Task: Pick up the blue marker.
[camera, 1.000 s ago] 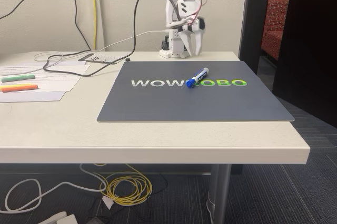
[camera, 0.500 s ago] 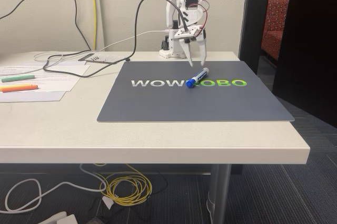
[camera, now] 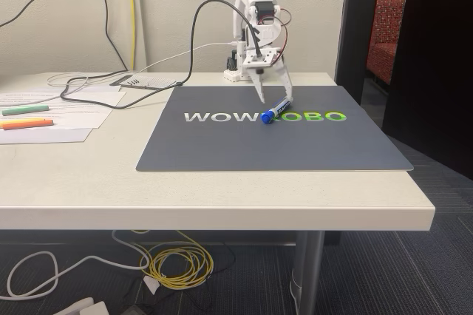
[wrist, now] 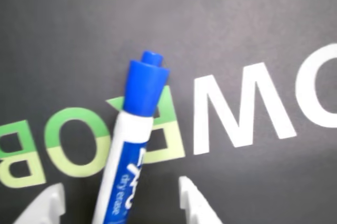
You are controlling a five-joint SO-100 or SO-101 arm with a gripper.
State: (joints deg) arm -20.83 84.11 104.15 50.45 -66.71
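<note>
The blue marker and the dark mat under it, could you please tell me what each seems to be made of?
The blue marker looks like smooth plastic: a glossy white barrel with a printed blue label and a moulded blue cap that catches the light. The mat looks like a thin, flat sheet with a matte dark grey surface and printed lettering; rubber or vinyl perhaps, though the pictures cannot settle which.

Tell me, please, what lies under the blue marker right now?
The blue marker lies on the dark grey mat, across its printed lettering. Its barrel covers part of the green letters, so that stretch is hidden. The open gripper straddles it.
</note>
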